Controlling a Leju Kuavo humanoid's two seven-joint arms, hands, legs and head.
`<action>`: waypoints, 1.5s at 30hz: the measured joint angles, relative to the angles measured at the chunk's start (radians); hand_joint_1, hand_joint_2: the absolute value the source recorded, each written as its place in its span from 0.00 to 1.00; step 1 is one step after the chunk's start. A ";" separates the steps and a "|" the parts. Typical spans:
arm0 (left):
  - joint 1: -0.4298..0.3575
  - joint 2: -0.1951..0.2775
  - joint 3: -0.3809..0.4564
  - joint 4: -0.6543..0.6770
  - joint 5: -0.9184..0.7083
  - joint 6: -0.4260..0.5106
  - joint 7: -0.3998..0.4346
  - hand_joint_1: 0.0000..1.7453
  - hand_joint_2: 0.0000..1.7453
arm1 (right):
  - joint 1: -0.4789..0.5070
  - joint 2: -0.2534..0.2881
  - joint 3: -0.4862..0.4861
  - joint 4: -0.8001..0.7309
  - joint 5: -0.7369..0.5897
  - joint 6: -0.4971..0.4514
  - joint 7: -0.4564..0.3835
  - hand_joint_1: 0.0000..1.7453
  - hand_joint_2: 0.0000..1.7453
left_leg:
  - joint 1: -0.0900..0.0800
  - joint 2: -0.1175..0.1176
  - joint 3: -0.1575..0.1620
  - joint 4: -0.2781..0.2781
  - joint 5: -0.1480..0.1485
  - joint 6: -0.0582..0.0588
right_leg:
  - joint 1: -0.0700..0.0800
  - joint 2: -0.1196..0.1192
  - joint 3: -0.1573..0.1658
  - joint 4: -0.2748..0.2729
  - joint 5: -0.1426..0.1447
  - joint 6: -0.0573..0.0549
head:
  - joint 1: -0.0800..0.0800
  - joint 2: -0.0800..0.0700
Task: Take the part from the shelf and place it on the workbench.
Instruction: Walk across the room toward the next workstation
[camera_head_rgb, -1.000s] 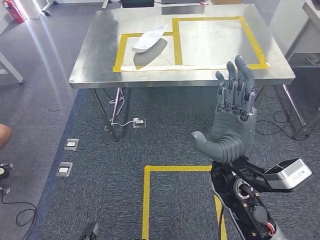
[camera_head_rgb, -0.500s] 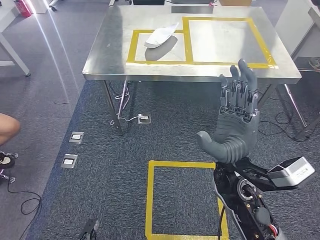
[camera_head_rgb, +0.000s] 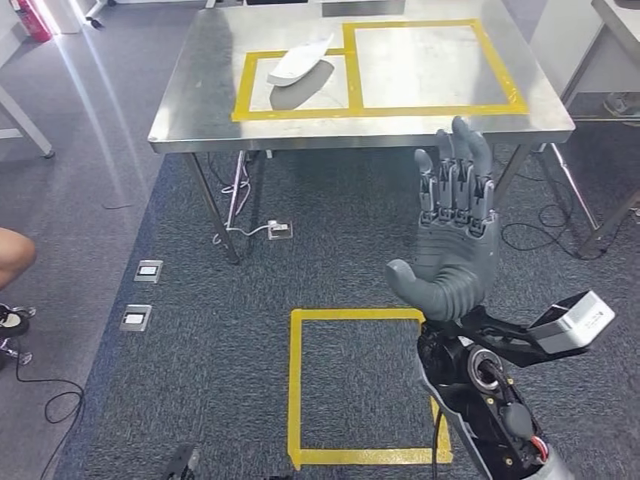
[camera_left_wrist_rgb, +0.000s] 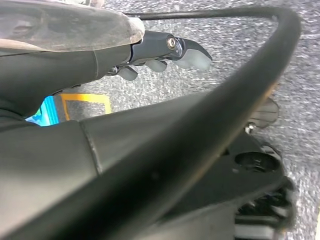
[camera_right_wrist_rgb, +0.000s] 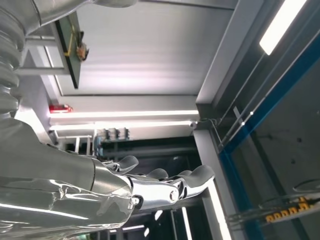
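A white, flat, curved part (camera_head_rgb: 300, 62) lies on the steel workbench (camera_head_rgb: 355, 135), inside the smaller of two yellow-taped rectangles. My right hand (camera_head_rgb: 453, 235) is raised in front of me, short of the bench's near edge, fingers straight and apart, holding nothing. In the right wrist view its fingers (camera_right_wrist_rgb: 166, 187) stretch out toward the ceiling lights. In the left wrist view my left hand's fingers (camera_left_wrist_rgb: 170, 50) lie extended over the grey carpet with nothing between them.
A yellow tape square (camera_head_rgb: 294, 390) marks the carpet before me. Floor sockets (camera_head_rgb: 149, 270) and cables lie left of it. Part of a person (camera_head_rgb: 11, 255) shows at the left edge. Another table's legs (camera_head_rgb: 596, 215) stand to the right.
The whole picture has shifted, so the camera moved; the workbench now sits a little higher in view. My right hand stays raised and spread. The part has not moved on the bench.
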 joint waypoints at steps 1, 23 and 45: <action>-0.001 0.000 0.000 0.000 0.002 0.000 0.000 0.00 0.00 | -0.001 0.000 0.000 0.002 -0.004 0.007 0.000 0.00 1.00 | 0.001 0.000 0.051 -0.080 0.029 0.002 | 0.000 0.000 -0.005 0.001 0.004 0.003 | -0.004 0.000; -0.008 0.000 0.000 0.000 0.015 -0.002 0.000 0.00 0.00 | -0.017 0.001 0.004 0.031 -0.015 0.033 -0.005 0.00 1.00 | -0.014 0.004 0.055 -0.222 0.138 0.021 | 0.003 0.003 0.061 -0.003 -0.053 0.012 | 0.035 0.000; -0.006 0.006 0.000 0.000 0.038 -0.001 -0.002 0.00 0.00 | -0.014 0.008 -0.004 0.082 -0.024 0.068 0.000 0.00 1.00 | -0.012 0.006 0.095 -0.252 0.119 0.062 | 0.000 0.002 -0.103 0.301 -0.159 0.041 | 0.031 0.000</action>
